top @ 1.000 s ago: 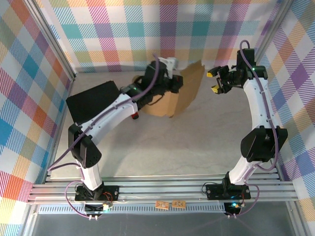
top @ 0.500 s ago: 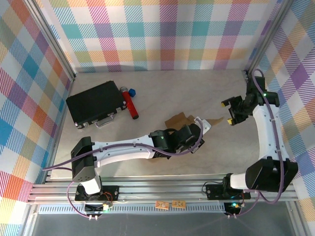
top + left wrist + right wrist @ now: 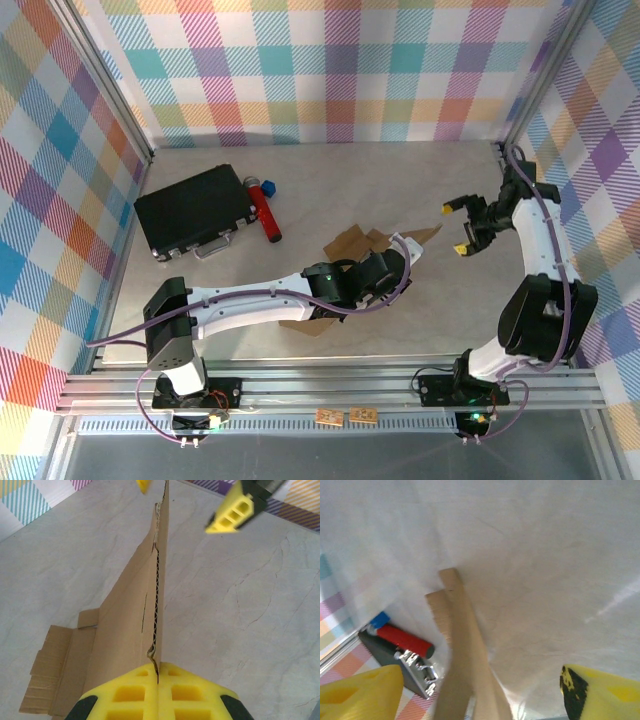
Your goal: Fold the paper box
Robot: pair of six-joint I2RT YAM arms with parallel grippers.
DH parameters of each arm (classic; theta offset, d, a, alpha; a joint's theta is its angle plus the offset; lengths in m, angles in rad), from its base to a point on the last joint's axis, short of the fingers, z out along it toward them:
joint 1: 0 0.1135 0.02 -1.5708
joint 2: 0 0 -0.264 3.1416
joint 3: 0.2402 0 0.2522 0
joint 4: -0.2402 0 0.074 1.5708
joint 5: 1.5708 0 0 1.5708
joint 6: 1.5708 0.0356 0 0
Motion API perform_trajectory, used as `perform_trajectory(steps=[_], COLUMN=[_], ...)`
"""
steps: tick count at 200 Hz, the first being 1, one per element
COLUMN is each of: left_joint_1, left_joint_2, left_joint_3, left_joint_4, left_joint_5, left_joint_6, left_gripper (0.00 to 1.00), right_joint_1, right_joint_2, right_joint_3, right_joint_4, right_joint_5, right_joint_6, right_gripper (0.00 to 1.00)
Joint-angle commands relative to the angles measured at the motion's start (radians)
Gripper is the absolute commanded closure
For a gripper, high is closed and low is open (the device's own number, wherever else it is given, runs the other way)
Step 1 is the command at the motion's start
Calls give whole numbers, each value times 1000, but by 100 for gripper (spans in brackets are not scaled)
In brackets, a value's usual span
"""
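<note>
As left end effector [image 3: 158, 674] clamps it edgewise, paper box [image 3: 127, 630] points far-right.

The cardboard sheet [image 3: 350, 243], clamped in the left end effector [image 3: 405, 258], has been carried from the far worktop [image 3: 400, 185] to its middle; the right end effector [image 3: 453, 229] has been brought beside the sheet's tip.

A robotics laboratory test cell is shown: a pale marble-patterned tabletop [image 3: 440, 310] is enclosed by multicoloured plaid fabric walls [image 3: 330, 70] framed with silver aluminium extrusion posts [image 3: 112, 88], and two white robot arms [image 3: 250, 298] are bolted to slotted aluminium rails [image 3: 330, 385] at the near edge.
</note>
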Motion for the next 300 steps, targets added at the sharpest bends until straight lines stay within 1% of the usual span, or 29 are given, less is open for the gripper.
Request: perform_trajectory(steps=[1, 35, 57, 73, 92, 112, 127, 135, 143, 149, 162, 165, 173, 177, 178, 186, 187, 191, 199, 212, 217, 231, 250, 260, 274, 290, 300], left_joint_1=[-1, -1, -1, -1, -1, 1, 4, 6, 9, 14, 29, 35, 53, 64, 66, 92, 95, 109, 135, 191, 217, 299, 403, 441, 470, 498, 512], left_joint_2=[-25, -24, -27, -27, -29, -33, -46, -54, -64, -73, -98, -105, -128, -140, -143, -169, -172, -183, -206, -234, -241, -248, -213, -175, -112, -41, -6], left_joint_3=[-13, -9, -12, -13, -13, -15, -23, -28, -30, -27, -6, 2, 23, 33, 35, 57, 60, 73, 98, 148, 171, 238, 351, 425, 534, 657, 723], left_joint_4=[19, 17, 17, 14, 14, 11, 12, 15, 12, 9, -17, -24, -44, -51, -53, -68, -69, -75, -89, -115, -135, -185, -251, -290, -347, -413, -460], left_joint_5=[-36, -47, -39, -39, -42, -57, -65, -69, -77, -79, -69, -66, -42, -24, -15, 20, 28, 44, 69, 121, 134, 175, 252, 283, 305, 320, 321], left_joint_6=[16, 28, 28, 28, 33, 40, 41, 41, 35, 27, -9, -26, -74, -99, -106, -166, -173, -204, -265, -375, -436, -604, -812, -895, -1000, -1125, -1204], left_gripper=[100, 100, 100, 100, 100, 100, 100, 100, 100, 100, 100, 97, 81, 71, 71, 53, 53, 44, 38, 37, 37, 37, 36, 36, 36, 37, 37], right_joint_1=[1, 46, 86, 121, 163, 176, 177, 176, 176, 176, 176, 176, 176, 176, 176, 176, 176, 177, 176, 182, 185, 211, 275, 316, 367, 409, 434], right_joint_2=[60, 139, 170, 200, 244, 269, 260, 256, 248, 241, 219, 213, 193, 185, 183, 170, 169, 166, 166, 185, 194, 232, 253, 247, 228, 209, 176], right_joint_3=[52, 18, 6, 29, 73, 74, 58, 58, 61, 69, 101, 111, 136, 151, 156, 190, 194, 214, 262, 368, 406, 543, 653, 671, 667, 661, 624], right_joint_4=[6, -18, 19, 48, 33, 19, 34, 45, 62, 73, 98, 107, 133, 150, 154, 191, 193, 215, 251, 265, 262, 238, 228, 234, 250, 258, 301], right_joint_5=[-130, -194, -238, -269, -287, -289, -276, -274, -270, -260, -227, -215, -183, -171, -168, -149, -147, -144, -142, -131, -128, -120, -108, -74, -29, 28, 60], right_joint_6=[-36, -97, -96, -84, -97, -111, -109, -105, -100, -96, -97, -97, -102, -108, -109, -125, -128, -140, -173, -250, -278, -401, -602, -709, -842, -947, -995], right_gripper=[17, 23, 28, 30, 35, 47, 62, 73, 90, 100, 100, 100, 100, 100, 100, 100, 100, 100, 100, 100, 100, 100, 100, 100, 100, 100, 100])
